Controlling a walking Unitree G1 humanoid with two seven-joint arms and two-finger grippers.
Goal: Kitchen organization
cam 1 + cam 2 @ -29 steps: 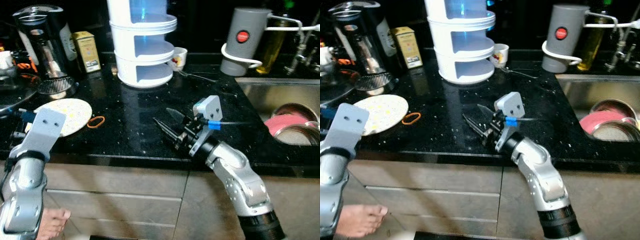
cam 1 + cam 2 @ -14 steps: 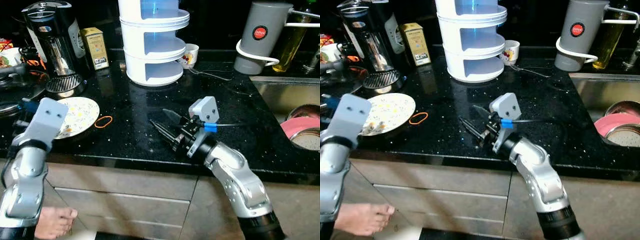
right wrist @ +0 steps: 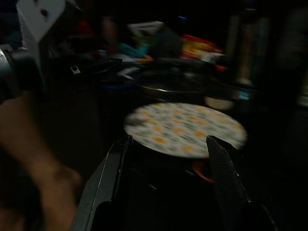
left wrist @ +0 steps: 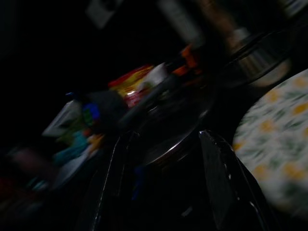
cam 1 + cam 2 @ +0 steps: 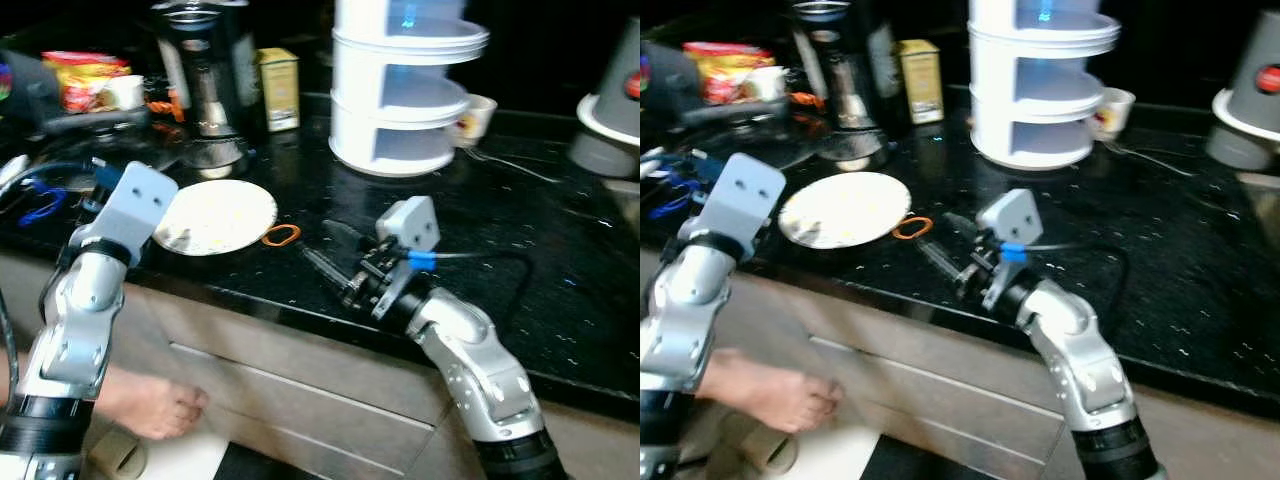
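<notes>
My right tool [image 5: 330,250] open, empty, over black surface [image 5: 560,300] near its front edge; floral plate [image 5: 215,215] and orange rubber band [image 5: 281,236] just beyond. Left tool [image 4: 163,183] open beside plate.

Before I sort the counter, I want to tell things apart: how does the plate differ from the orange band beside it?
The plate is a wide, pale, patterned disc; the band is a thin orange loop, open in the middle. The plate is far larger than the band. The plate lies nearer the left gripper, the band nearer the right gripper. Both lie flat on the black counter, close together near its front edge.
</notes>
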